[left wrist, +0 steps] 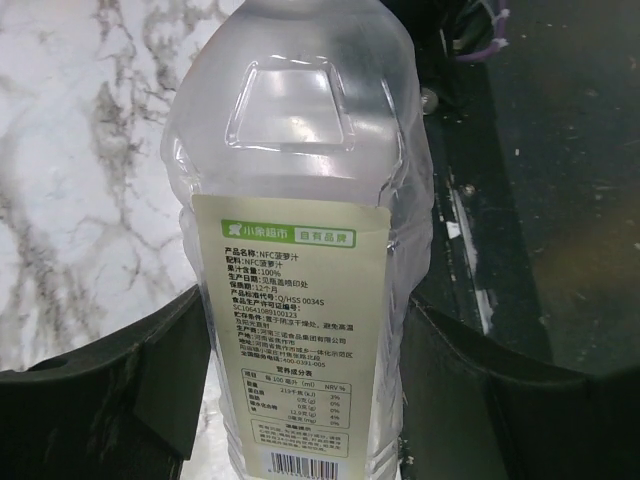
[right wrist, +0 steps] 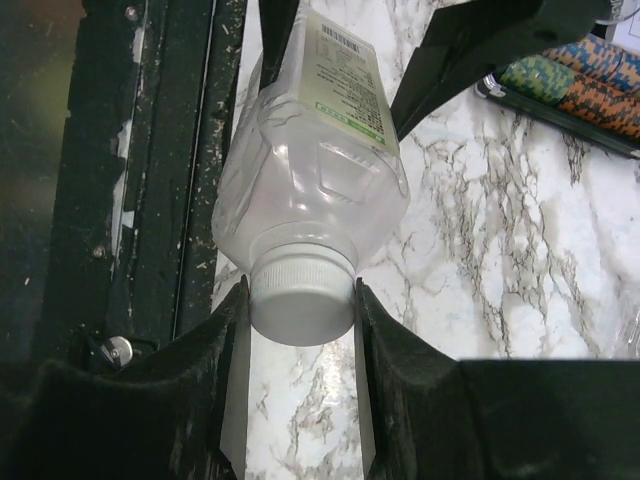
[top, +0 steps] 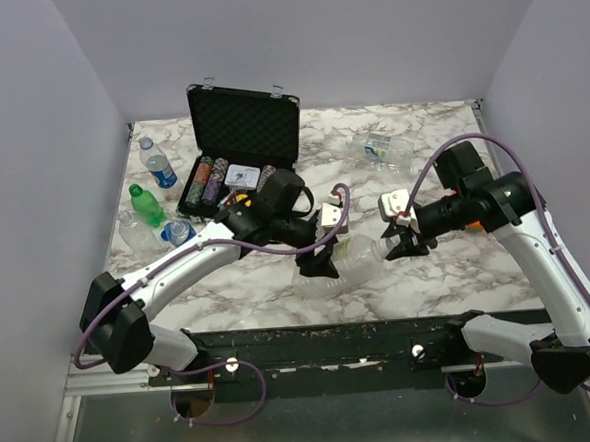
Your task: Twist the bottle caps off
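A clear plastic bottle [top: 352, 256] with a pale label is held lying sideways above the table's front middle. My left gripper [top: 318, 265] is shut on its body; in the left wrist view the bottle [left wrist: 300, 200] fills the space between the two black fingers of the left gripper [left wrist: 305, 320]. My right gripper [top: 395, 243] is shut on the bottle's white ribbed cap [right wrist: 302, 300], with both pads pressed against its sides. The right gripper [right wrist: 300, 295] shows close up in the right wrist view, and the bottle [right wrist: 310, 170] runs away from it.
An open black chip case [top: 241, 154] with striped poker chips [top: 212, 181] stands at the back left. Beside it are a blue-labelled bottle [top: 157, 167], a green bottle [top: 146, 205] and a clear one [top: 180, 231]. Another clear bottle [top: 386, 147] lies at the back right. A black rail [top: 332, 334] runs along the near edge.
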{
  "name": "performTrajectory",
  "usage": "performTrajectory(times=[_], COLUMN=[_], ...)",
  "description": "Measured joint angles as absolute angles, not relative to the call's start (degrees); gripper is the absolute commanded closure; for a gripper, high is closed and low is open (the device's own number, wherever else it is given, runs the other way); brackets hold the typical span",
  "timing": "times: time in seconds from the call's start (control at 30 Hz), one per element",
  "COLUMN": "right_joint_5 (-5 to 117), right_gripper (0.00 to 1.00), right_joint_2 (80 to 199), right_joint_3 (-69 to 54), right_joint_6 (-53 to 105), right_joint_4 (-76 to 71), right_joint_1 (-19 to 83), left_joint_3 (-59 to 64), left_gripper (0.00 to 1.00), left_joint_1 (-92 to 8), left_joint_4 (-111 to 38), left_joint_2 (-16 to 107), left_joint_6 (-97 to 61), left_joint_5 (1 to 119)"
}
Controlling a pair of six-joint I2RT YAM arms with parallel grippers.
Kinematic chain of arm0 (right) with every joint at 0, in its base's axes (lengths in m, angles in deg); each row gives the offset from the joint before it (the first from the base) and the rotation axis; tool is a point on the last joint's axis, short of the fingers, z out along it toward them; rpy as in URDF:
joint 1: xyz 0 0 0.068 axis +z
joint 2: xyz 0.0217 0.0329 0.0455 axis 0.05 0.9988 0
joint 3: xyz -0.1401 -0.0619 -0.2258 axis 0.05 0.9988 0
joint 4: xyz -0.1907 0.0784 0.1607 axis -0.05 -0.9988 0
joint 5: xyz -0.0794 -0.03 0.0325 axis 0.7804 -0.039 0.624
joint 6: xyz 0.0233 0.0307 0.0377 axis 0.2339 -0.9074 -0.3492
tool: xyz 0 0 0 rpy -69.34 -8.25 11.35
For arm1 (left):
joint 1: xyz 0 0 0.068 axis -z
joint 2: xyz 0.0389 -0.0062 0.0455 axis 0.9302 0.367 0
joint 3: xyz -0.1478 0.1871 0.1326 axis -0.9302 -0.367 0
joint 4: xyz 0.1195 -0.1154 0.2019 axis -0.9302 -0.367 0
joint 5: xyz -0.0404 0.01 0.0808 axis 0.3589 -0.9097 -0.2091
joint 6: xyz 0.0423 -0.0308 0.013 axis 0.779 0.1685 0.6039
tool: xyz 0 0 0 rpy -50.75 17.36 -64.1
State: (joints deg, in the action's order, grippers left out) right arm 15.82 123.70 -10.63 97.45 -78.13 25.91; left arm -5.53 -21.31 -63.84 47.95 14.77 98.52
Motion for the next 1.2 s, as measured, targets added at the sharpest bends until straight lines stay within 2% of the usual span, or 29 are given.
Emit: performTrajectory(times=[0.13, 0.3, 0.33, 0.47, 0.5, 0.6, 0.77, 0.93, 1.2], right_joint_5=[15.8, 15.9, 16.1, 16.6, 16.6, 16.6, 14.2, 11.1, 12.1], right_gripper=[0.83, 0.74, 0.68, 0.23, 0.15, 0.03, 0.03, 0.03, 0.06], right_joint_2=[122.6, 122.0, 121.9, 122.1, 122.3, 123.5, 124.0, 123.7, 123.9], right_joint_3=[-8.7, -6.5, -6.5, -6.5, -6.7, -8.7, -13.1, -14.1, -3.5], right_joint_6=[100.1, 99.0, 98.1, 93.0, 90.9, 85.5, 76.6, 65.2, 37.3], right_joint_4=[-78.5, -76.5, -75.8, -72.8, -72.2, -69.7, -68.0, -66.8, -55.3], right_joint_1=[25.9, 26.1, 26.1, 26.4, 26.4, 25.5, 21.6, 13.1, 10.3], left_joint_3=[-3.1, -3.1, -3.1, -4.7, -5.3, -7.9, -12.1, -14.4, -14.3], left_gripper=[1.0, 1.0, 1.0, 1.0, 1.0, 1.0, 1.0, 1.0, 1.0], left_joint_1=[-21.9, -21.8, -21.7, -20.8, -20.3, -18.4, -15.2, -11.7, -5.0], left_joint_4=[-67.1, -68.7, -68.6, -67.4, -66.9, -66.9, -65.9, -63.1, -59.6], left_joint_2=[52.2, 52.3, 52.1, 49.5, 48.5, 46.0, 42.5, 38.4, 39.6], left_joint_6=[15.1, 15.4, 15.5, 15.5, 15.6, 15.5, 14.4, 11.8, 8.8], left_joint_5=[102.9, 101.4, 100.5, 95.5, 93.2, 86.9, 74.8, 63.4, 47.9])
